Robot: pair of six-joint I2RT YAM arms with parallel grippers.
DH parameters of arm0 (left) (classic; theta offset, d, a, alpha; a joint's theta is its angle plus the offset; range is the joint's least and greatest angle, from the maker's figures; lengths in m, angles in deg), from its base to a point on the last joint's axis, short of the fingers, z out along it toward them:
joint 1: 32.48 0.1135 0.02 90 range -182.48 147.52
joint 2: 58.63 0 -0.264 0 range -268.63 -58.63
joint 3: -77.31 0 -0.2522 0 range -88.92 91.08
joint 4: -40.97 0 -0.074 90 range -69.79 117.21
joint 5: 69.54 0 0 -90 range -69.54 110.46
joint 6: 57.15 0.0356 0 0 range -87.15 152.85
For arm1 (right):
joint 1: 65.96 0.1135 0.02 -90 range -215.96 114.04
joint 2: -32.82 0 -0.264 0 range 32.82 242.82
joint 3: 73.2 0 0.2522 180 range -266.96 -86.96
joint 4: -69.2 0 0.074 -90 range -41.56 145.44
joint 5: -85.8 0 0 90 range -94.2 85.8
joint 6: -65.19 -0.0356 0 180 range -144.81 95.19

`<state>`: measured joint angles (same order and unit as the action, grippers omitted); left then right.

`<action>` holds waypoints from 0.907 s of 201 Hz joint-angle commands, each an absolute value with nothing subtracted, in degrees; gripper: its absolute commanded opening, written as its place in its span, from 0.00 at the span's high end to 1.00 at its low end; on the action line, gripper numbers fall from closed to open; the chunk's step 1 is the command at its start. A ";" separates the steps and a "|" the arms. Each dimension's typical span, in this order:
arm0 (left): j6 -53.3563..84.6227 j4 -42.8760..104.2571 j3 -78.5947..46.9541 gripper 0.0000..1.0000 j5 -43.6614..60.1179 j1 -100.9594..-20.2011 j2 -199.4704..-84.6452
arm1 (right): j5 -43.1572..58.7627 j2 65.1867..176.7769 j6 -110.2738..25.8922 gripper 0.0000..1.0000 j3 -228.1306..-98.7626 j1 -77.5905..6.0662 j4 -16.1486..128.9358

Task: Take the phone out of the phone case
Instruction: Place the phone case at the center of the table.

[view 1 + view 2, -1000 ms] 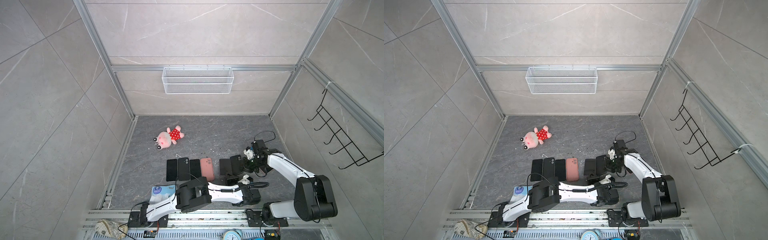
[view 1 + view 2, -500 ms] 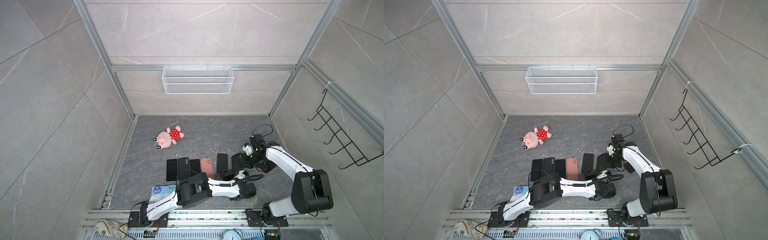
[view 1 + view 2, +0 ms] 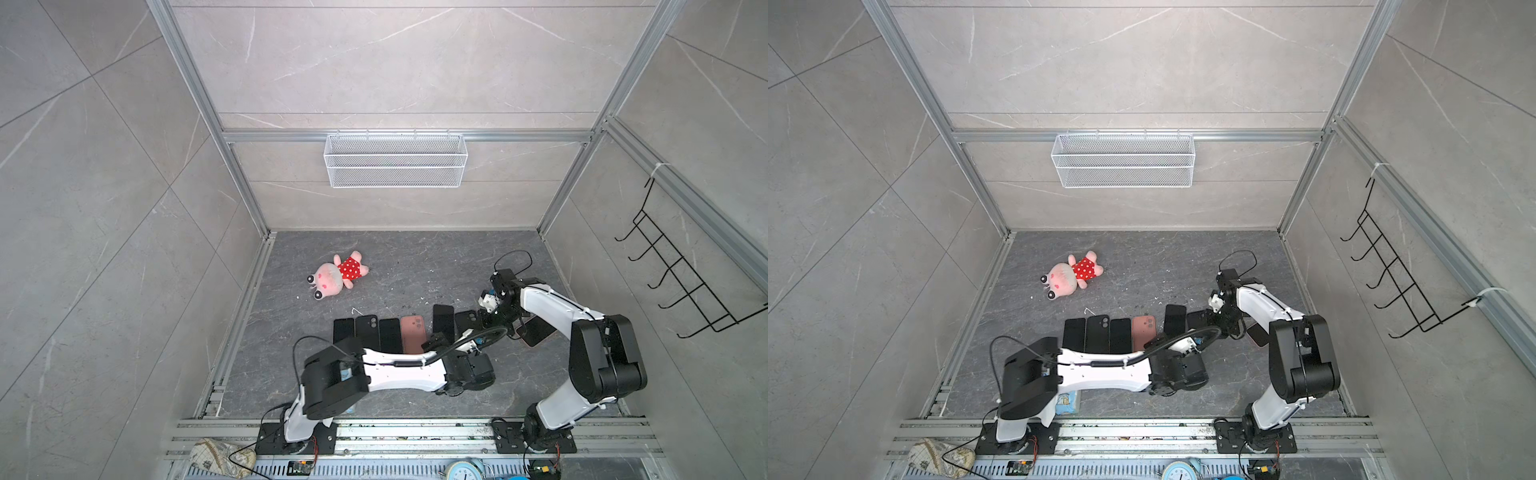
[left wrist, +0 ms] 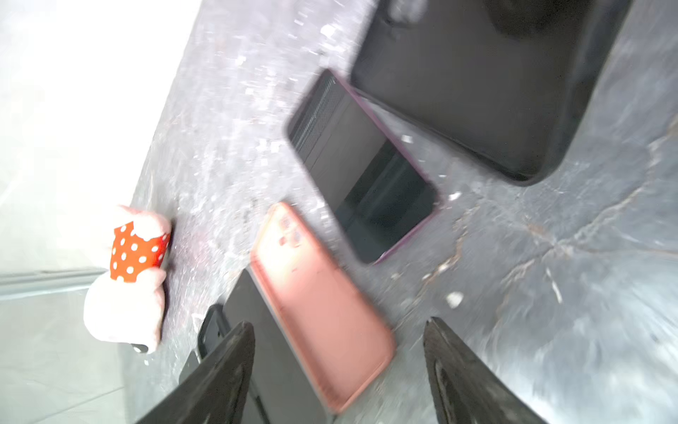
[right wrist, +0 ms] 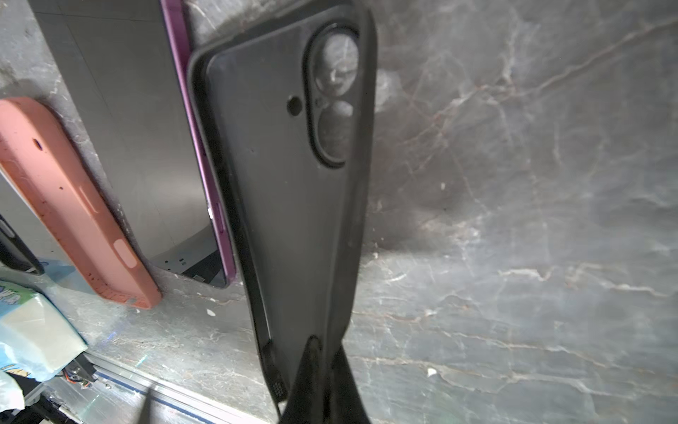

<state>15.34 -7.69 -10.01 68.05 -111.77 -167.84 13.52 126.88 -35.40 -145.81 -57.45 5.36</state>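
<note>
Right jaws: clamped shut on the bottom edge of the black phone case (image 5: 286,183), holding it tilted up off the surface (image 5: 513,257). Can't tell whether its far end touches down. Left jaws: wide apart, empty, over the pink case (image 4: 323,308).

Phone (image 4: 363,169) lies screen-up, purple rim, flat on the surface, mid-frame in my left wrist view. In a top view the phone (image 3: 443,318) sits low, right of centre, just beside the black case.

Read: extraction looks done, I'm at put-down. Next move needs the case lowered onto bare surface clear of the phone, then right jaws opened. Left jaws should keep out of that path.

Views: right wrist shows surface through the camera cutout, so the case is empty; top views are too small for that. Left wrist is blurred. Only top views show the plush toy (image 3: 338,276) whole and the row of other handsets (image 3: 374,332).
</note>
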 commanded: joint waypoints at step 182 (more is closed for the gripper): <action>6.85 -3.67 -31.08 0.25 61.59 -94.98 -136.72 | 16.11 130.71 -42.58 1.00 -137.40 -50.00 22.76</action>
<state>5.48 -5.76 -32.15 62.37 -95.57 -138.07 15.07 131.08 -40.58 -141.41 -52.86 21.99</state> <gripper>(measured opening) 0.752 0.065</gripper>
